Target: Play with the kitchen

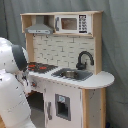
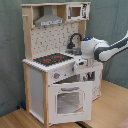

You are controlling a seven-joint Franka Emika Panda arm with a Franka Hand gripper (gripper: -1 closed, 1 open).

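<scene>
Kitchen (image 1: 65, 60): tall white and light-wood toy unit, standing against a grey curtain (image 1: 115, 60) in both exterior views; wooden floor (image 2: 112, 107) under it in the second exterior view.

Writing: none legible; the microwave (image 1: 72, 23) panel shows small marks too blurred to read.

Fittings, top: grey hood (image 1: 40, 29), microwave beside it. Worktop: black-red hob (image 1: 41, 66), sink (image 1: 72, 74), black faucet (image 1: 84, 59). Front: oven door (image 2: 67, 100) with window, hanging ajar in the second exterior view.

Arm (image 2: 107, 49): white, reaching in from the second exterior view's right, its head at the worktop edge near the sink. In the first exterior view it fills the left edge, cut off by the frame, covering the kitchen's lower left.

Claw (image 2: 80, 63): hangs in front of the counter; too indistinct to tell how far open or whether it holds anything
</scene>
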